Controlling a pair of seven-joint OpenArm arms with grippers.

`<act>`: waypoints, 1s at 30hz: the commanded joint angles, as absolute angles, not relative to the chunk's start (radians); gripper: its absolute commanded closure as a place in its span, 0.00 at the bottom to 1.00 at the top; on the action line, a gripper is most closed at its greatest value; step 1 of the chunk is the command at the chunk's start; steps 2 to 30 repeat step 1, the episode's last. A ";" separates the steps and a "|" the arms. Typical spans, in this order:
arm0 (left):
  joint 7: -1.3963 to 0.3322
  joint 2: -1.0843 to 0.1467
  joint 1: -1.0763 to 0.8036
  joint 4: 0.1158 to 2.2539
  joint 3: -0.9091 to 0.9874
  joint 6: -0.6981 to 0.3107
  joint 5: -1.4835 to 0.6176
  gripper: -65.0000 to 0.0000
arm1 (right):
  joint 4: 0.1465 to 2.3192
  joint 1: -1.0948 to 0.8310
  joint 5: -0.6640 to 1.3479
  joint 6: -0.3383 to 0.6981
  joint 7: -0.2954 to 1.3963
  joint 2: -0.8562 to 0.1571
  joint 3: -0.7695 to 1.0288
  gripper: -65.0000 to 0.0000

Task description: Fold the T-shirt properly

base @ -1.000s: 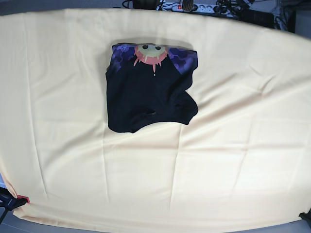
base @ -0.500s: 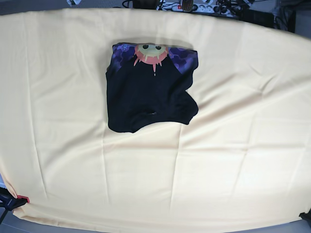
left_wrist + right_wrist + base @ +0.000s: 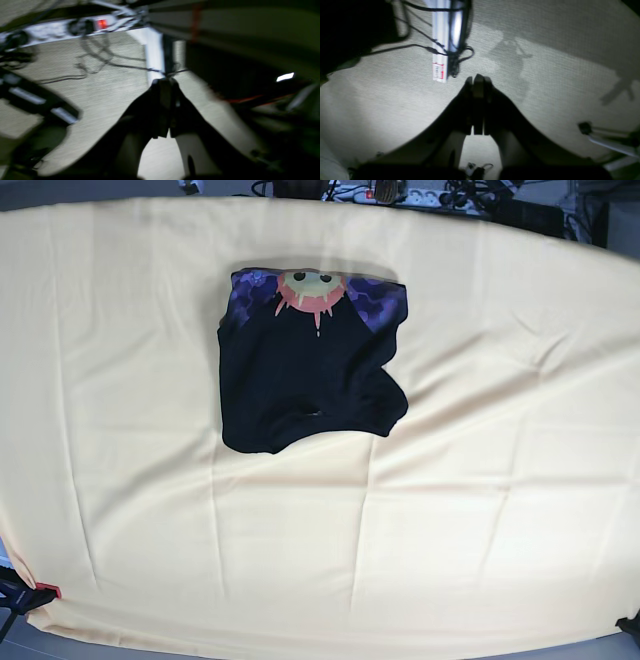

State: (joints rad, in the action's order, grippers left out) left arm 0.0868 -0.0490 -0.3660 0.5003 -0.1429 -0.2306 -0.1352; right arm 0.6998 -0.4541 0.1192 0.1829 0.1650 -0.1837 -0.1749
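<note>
Now the folded T-shirt (image 3: 305, 365) lies on the yellow cloth (image 3: 480, 480) over the surface, toward the far side. Left pincer (image 3: 165, 85) and right pincer (image 3: 478, 81) are both closed tight, holding nothing.

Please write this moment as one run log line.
T-shirt: folded on yellow cloth | left gripper: shut, empty | right gripper: shut, empty

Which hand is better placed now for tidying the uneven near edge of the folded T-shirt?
Neither clearly. Left hand and right hand are both shut, empty, over the floor. The T-shirt lies near the middle, so neither side is favoured.
</note>
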 commanded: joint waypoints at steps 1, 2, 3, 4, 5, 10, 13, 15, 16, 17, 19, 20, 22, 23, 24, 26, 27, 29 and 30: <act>0.097 -0.038 -0.377 0.504 -0.144 -0.233 -0.145 1.00 | 0.704 -0.465 0.114 0.179 0.149 -0.191 -0.173 1.00; 0.097 -0.038 -0.377 0.504 -0.144 -0.233 -0.145 1.00 | 0.704 -0.465 0.114 0.179 0.149 -0.191 -0.173 1.00; 0.097 -0.038 -0.377 0.504 -0.144 -0.233 -0.145 1.00 | 0.704 -0.465 0.114 0.179 0.149 -0.191 -0.173 1.00; 0.097 -0.038 -0.377 0.504 -0.144 -0.233 -0.145 1.00 | 0.704 -0.465 0.114 0.179 0.149 -0.191 -0.173 1.00; 0.097 -0.038 -0.377 0.504 -0.144 -0.233 -0.145 1.00 | 0.704 -0.465 0.114 0.179 0.149 -0.191 -0.173 1.00; 0.097 -0.038 -0.377 0.504 -0.144 -0.233 -0.145 1.00 | 0.704 -0.465 0.114 0.179 0.149 -0.191 -0.173 1.00; 0.097 -0.038 -0.377 0.504 -0.144 -0.233 -0.145 1.00 | 0.704 -0.465 0.114 0.179 0.149 -0.191 -0.173 1.00; 0.097 -0.038 -0.377 0.504 -0.144 -0.233 -0.145 1.00 | 0.704 -0.465 0.114 0.179 0.149 -0.191 -0.173 1.00; 0.097 -0.038 -0.377 0.504 -0.144 -0.233 -0.145 1.00 | 0.704 -0.465 0.114 0.179 0.149 -0.191 -0.173 1.00; 0.097 -0.038 -0.377 0.504 -0.144 -0.233 -0.145 1.00 | 0.704 -0.465 0.114 0.179 0.149 -0.191 -0.173 1.00; 0.097 -0.038 -0.377 0.504 -0.144 -0.233 -0.145 1.00 | 0.704 -0.465 0.114 0.179 0.149 -0.191 -0.173 1.00; 0.097 -0.038 -0.377 0.504 -0.144 -0.233 -0.145 1.00 | 0.704 -0.465 0.114 0.179 0.149 -0.191 -0.173 1.00; 0.097 -0.038 -0.377 0.504 -0.144 -0.233 -0.145 1.00 | 0.704 -0.465 0.114 0.179 0.149 -0.191 -0.173 1.00; 0.097 -0.038 -0.377 0.504 -0.144 -0.233 -0.145 1.00 | 0.704 -0.465 0.114 0.179 0.149 -0.191 -0.173 1.00; 0.097 -0.038 -0.377 0.504 -0.144 -0.233 -0.145 1.00 | 0.704 -0.465 0.114 0.179 0.149 -0.191 -0.173 1.00; 0.097 -0.038 -0.377 0.504 -0.144 -0.233 -0.145 1.00 | 0.704 -0.465 0.114 0.179 0.149 -0.191 -0.173 1.00; 0.097 -0.038 -0.377 0.504 -0.144 -0.233 -0.145 1.00 | 0.704 -0.465 0.114 0.179 0.149 -0.191 -0.173 1.00; 0.097 -0.038 -0.377 0.504 -0.144 -0.233 -0.145 1.00 | 0.704 -0.465 0.114 0.179 0.149 -0.191 -0.173 1.00; 0.097 -0.038 -0.377 0.504 -0.144 -0.233 -0.145 1.00 | 0.704 -0.465 0.114 0.179 0.149 -0.191 -0.173 1.00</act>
